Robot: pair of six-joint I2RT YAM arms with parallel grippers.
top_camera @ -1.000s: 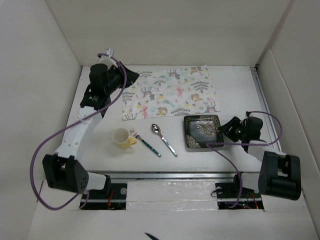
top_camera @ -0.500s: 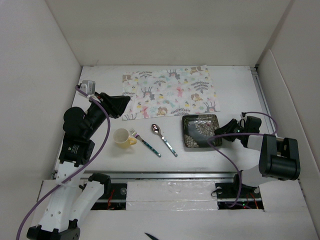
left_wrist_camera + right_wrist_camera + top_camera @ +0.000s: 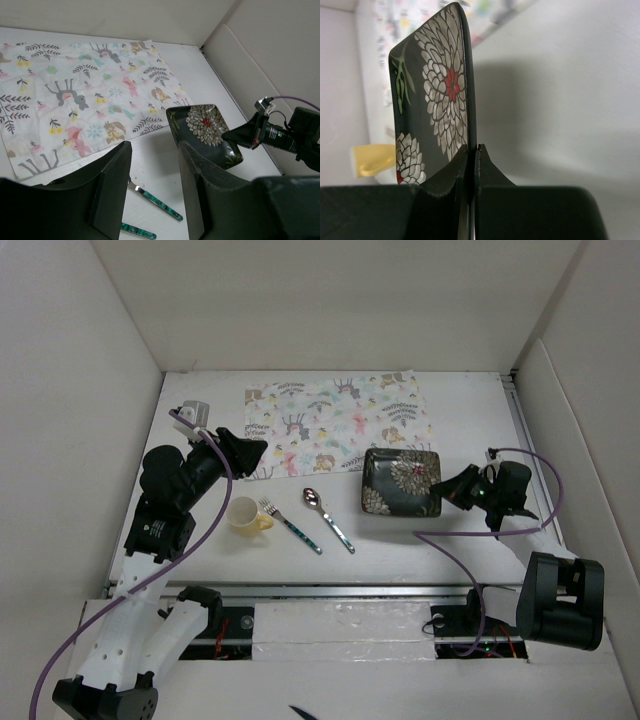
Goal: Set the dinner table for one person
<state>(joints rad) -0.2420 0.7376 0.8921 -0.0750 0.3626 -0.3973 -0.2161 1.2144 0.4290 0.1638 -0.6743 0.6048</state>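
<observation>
The white dinner table (image 3: 470, 420) holds a floral placemat (image 3: 340, 425) at the back. My right gripper (image 3: 447, 490) is shut on the right rim of a dark square plate with white flowers (image 3: 400, 482). It holds the plate just above the table by the placemat's near right corner. In the right wrist view the jaws (image 3: 472, 150) pinch the plate's edge (image 3: 437, 100). My left gripper (image 3: 250, 452) is open and empty, over the table left of the placemat. The left wrist view shows its open gripper (image 3: 154, 150), the placemat (image 3: 75, 95) and the plate (image 3: 202, 127).
A yellow cup (image 3: 244, 516), a teal-handled fork (image 3: 290, 525) and a spoon (image 3: 328, 518) lie on the near part of the table, left of the plate. White walls enclose the table on three sides. A rail runs along the near edge.
My right gripper has closed on the plate, lifted it and carried it away from the near edge toward the placemat. My left arm has drawn back from the placemat's left edge toward the near left.
</observation>
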